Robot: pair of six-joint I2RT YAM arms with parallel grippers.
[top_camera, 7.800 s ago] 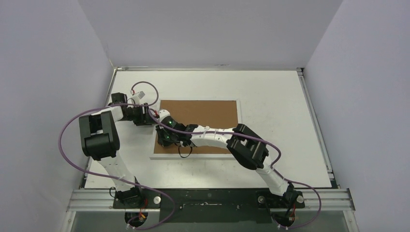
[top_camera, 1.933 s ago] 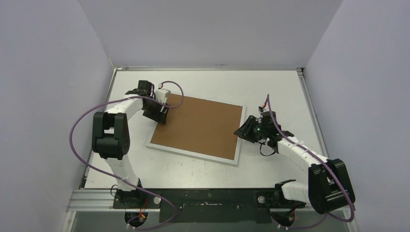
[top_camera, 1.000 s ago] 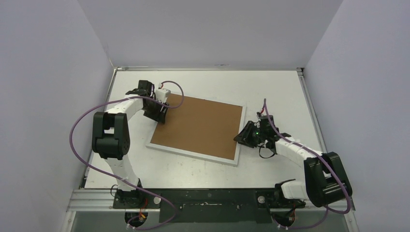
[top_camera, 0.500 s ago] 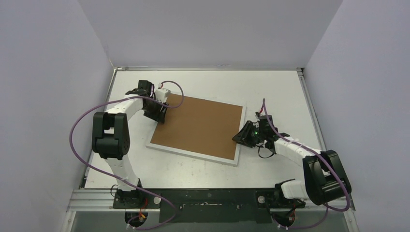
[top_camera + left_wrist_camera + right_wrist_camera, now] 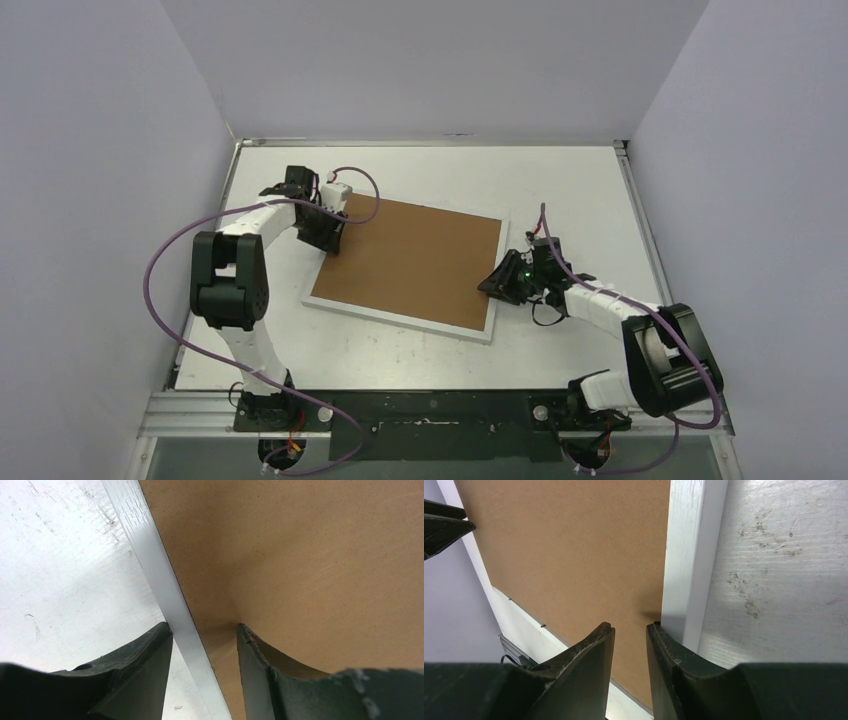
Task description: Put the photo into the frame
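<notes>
Thin white rectangular picture frame (image 5: 694, 555) — face down, askew on the white table (image 5: 560, 180).
Brown cardboard backing board (image 5: 410, 260) fills it; photo unseen. On the left gripper (image 5: 204, 626) the jaws stand part-open astride the far-left rim; on the right gripper (image 5: 629, 625), narrowly parted at the right rim. Looks stiff, light, probably slick — best taken by opposite rims.

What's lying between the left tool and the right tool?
The white frame, brown backing board facing up, spans the gap between left tool and right tool, per the top view.
</notes>
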